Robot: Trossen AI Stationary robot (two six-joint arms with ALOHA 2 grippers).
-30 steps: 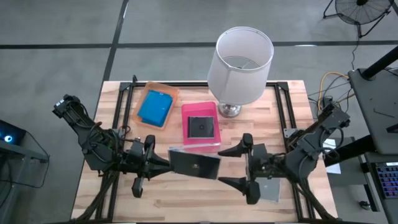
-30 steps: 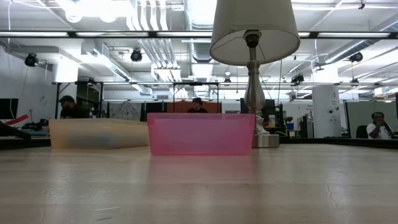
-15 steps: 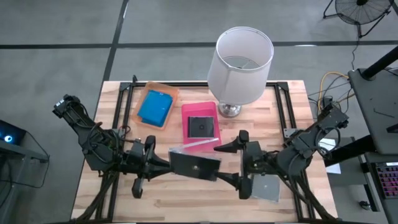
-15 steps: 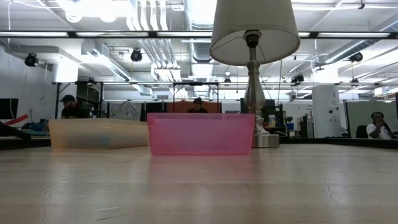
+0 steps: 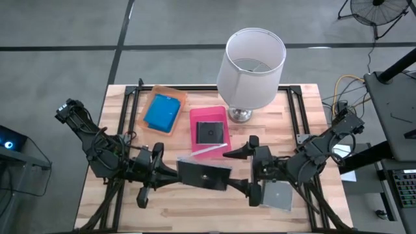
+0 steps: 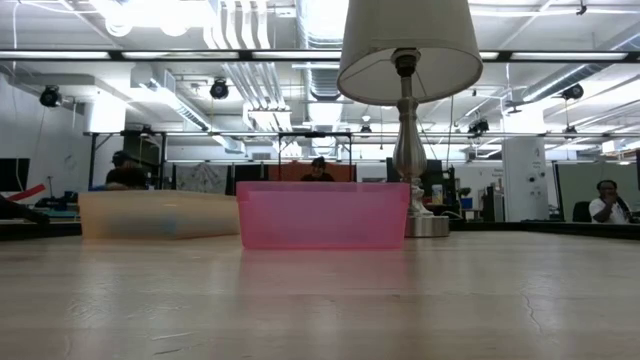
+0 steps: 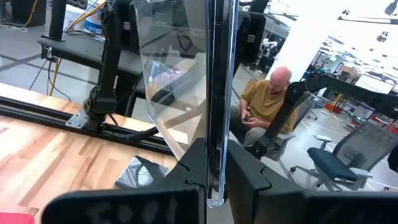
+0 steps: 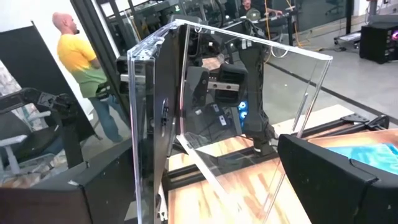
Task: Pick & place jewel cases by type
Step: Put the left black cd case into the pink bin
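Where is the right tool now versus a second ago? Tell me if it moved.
Yes. In the high view the right tool has shifted left, nearer the pink tray, and stands open around the held case, which the left tool grips.

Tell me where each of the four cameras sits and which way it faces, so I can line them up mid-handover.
High view: above the table, facing down at a slant; both arms show, left gripper shut on the open jewel case, right gripper open around it.
Low view: at table height, level across to the pink tray and lamp; no arm shows.
Left wrist view: past its own fingers along the case's edge.
Right wrist view: between its own fingers at the case.
Shared: both wrist views and the high view show this case.
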